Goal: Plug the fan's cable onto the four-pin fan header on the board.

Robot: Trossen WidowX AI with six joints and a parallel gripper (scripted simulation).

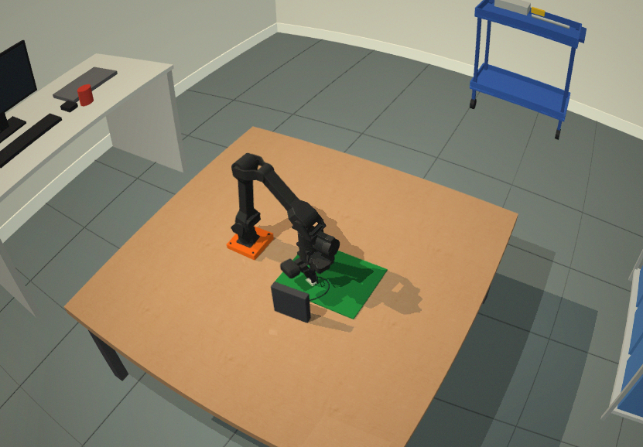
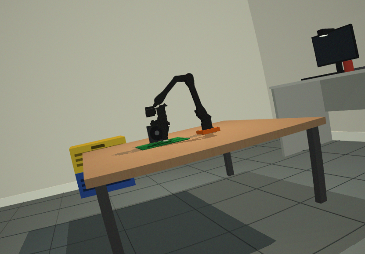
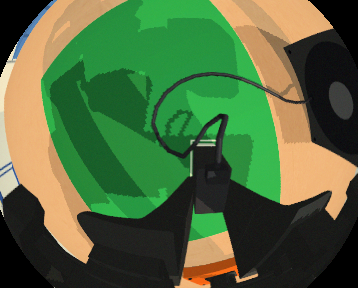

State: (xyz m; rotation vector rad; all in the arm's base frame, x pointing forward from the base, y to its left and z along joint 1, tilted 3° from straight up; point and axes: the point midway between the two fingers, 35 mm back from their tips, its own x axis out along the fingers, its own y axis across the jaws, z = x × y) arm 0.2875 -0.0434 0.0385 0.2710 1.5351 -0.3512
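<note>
We had the black plug [image 3: 212, 187] clamped in the pincer [image 1: 311, 280] [image 2: 165, 139] [image 3: 205, 182], at the white header [image 1: 309, 283] [image 2: 165, 140] [image 3: 203, 143] on the green board [image 1: 356, 295] [image 2: 146, 146] [image 3: 207, 40]. Full seating: we couldn't tell, view blocked. Cable [image 1: 327, 288] [image 3: 207, 74] left the plug's top, looped over the board and ran to the fan [image 1: 290, 302] [image 2: 156, 132] [image 3: 337, 95]. Fan stood upright just beside the board. Board lay flat on the wooden worktop [image 1: 200, 305] [image 2: 248, 134], near our arm's orange base [image 1: 254, 254] [image 2: 208, 131].
</note>
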